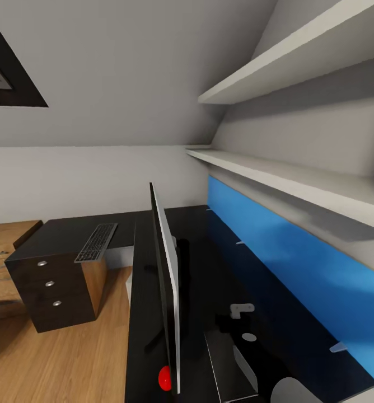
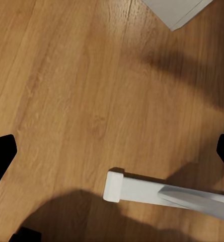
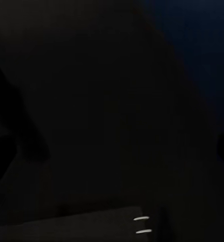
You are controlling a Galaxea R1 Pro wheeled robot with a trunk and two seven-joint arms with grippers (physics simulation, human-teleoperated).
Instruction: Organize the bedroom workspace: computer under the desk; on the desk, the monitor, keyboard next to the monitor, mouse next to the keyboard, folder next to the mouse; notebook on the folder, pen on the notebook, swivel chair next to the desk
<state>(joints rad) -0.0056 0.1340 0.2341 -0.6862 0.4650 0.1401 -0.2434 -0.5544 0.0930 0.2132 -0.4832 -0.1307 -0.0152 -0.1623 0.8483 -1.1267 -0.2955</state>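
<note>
We see the black desk (image 1: 204,280) running along the wall beneath 2 white shelves (image 1: 299,179), a blue panel (image 1: 288,263) behind it. The monitor (image 1: 166,280) stands on it, seen edge-on. The keyboard (image 1: 96,242) lies on a 3-drawer cabinet (image 1: 52,285). Our left gripper (image 2: 112,151) hangs wide open and empty above wood floor (image 2: 66,91); we cannot tell the right one's state.

The monitor (image 1: 166,291) stands edge-on on the desk (image 1: 142,313); the keyboard (image 1: 96,242) lies toward the desk's far left corner, above the drawers (image 1: 50,291).
</note>
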